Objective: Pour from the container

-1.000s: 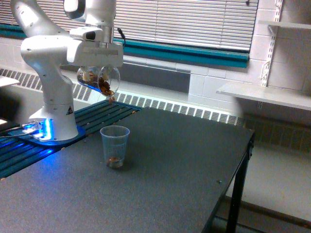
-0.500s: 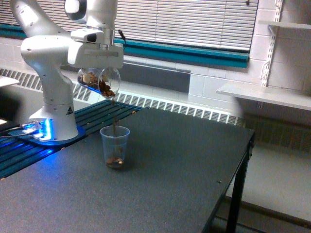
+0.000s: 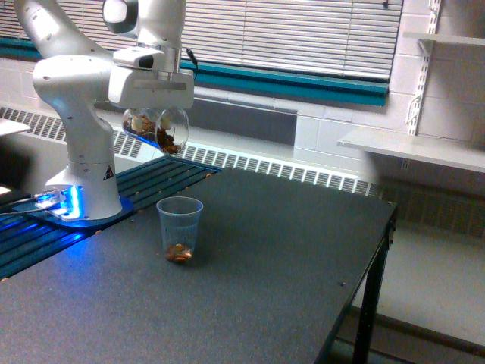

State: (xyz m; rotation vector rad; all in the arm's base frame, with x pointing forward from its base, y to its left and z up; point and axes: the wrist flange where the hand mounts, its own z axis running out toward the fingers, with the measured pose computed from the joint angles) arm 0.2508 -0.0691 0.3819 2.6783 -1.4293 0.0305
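Exterior view: tool (image 3: 155, 121) around tilted container (image 3: 157, 129)

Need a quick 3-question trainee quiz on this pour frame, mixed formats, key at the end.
1. True or false: the plastic cup on the table is lying on its side.
2. Multiple choice: where is the glass container? A) standing on the table B) held tilted in the air by the gripper, above the cup C) on the wall shelf
3. Fill in: the bottom of the cup holds a small pile of ____ bits.

Key
1. False; it stands upright, mouth open upward.
2. B
3. brown
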